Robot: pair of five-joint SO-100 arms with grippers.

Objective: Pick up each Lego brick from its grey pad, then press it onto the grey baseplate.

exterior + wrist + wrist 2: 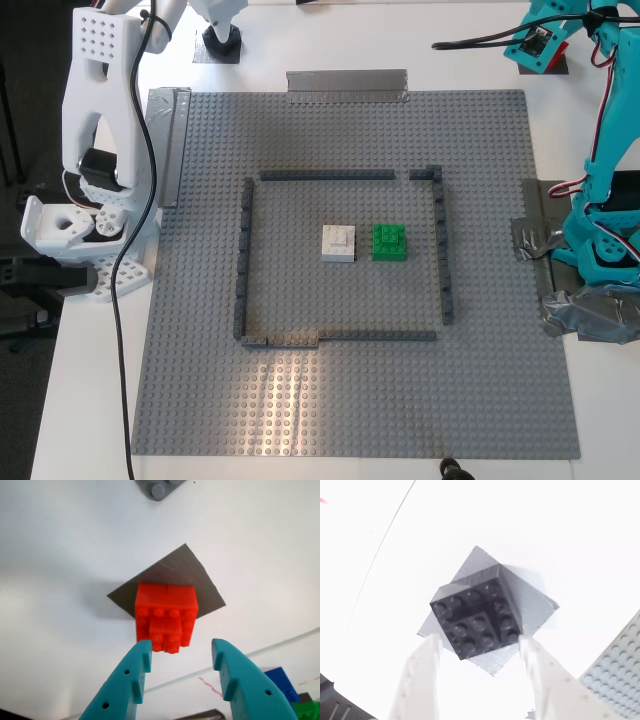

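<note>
A: What carries everything?

B: A white desk [600, 420]. Most of it is covered by the grey baseplate [480, 400], a large studded square with glare on the studs near its edge at the bottom of the exterior view. Crinkled silver tape strips [347, 84] hold the plate's edges down.

A: And on the plate?

B: A thin dark-grey outline [244, 250] of low bricks forms a rectangle. Inside it a white brick [339, 243] and a green brick [389, 242] sit just beside each other near the middle.

A: Where are the bricks to be moved?

B: Off the plate. The red Lego brick [165, 615] sits on a dark-grey pad [192, 572] on bare white desk, a corner of the baseplate showing beyond it. The black Lego brick [477, 616] sits on its own grey pad [532, 605], with the baseplate's studded edge nearby.

A: The grippers?

B: The first gripper [180, 657], teal, hangs over the red brick with its jaws spread wide and holding nothing. The second gripper [480, 652], white, likewise stands wide over the black brick, a finger to either side, and whether they touch it cannot be told.

A: The room?

B: Only a dark floor strip past the desk's edge at the exterior view's left.
</note>
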